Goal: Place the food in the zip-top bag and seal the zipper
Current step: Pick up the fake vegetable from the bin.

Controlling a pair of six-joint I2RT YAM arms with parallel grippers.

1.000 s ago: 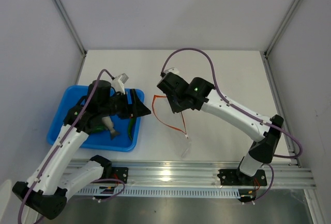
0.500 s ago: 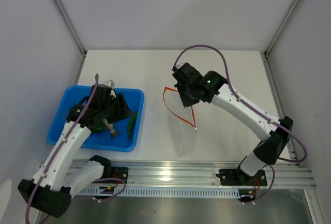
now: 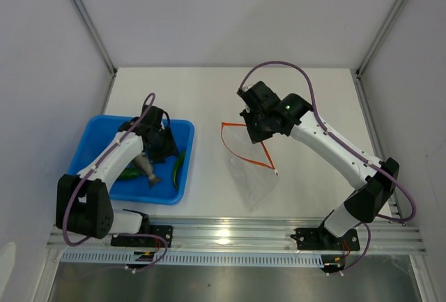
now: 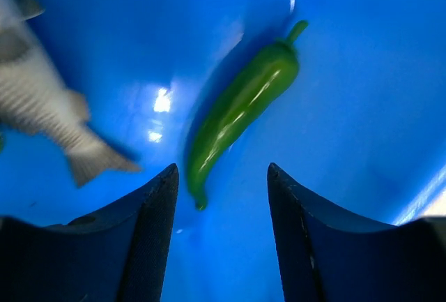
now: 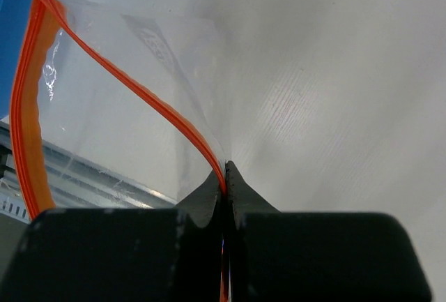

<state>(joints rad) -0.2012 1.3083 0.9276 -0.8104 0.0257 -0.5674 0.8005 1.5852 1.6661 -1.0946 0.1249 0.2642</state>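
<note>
**Bag** [image 3: 252, 176]: clear, crinkled plastic, roughly square. We find it on the table [image 3: 209, 96], right of the tray [image 3: 104, 126] and apart from it, one corner pointing toward the near edge. The mouth gapes open. We cannot tell how much of it rests on the surface.

**Zipper** [image 5: 29, 121]: thin orange-red strip along the mouth edge. In the right wrist view it bends into an open loop, one run wide at the left, the other slanting down to the fingers.

**Right gripper** [image 5: 224, 176]: fingers pressed together, pinching the zipper strip partway along one side of the mouth.

**Pepper** [image 4: 244, 100]: dark green, glossy, long and slightly curved, stem at the far end. We place it flat on the tray floor near the right wall, its tip between the left fingers in the left wrist view.

**Fish** [image 4: 35, 100]: grey, scaled toy, tail toward the pepper, apart from it. It lies in the tray.

**Left gripper** [image 4: 221, 197]: fingers spread, holding nothing, hovering low over the tray above the pepper's tip.

**Tray**: blue plastic, at the table's left.
</note>
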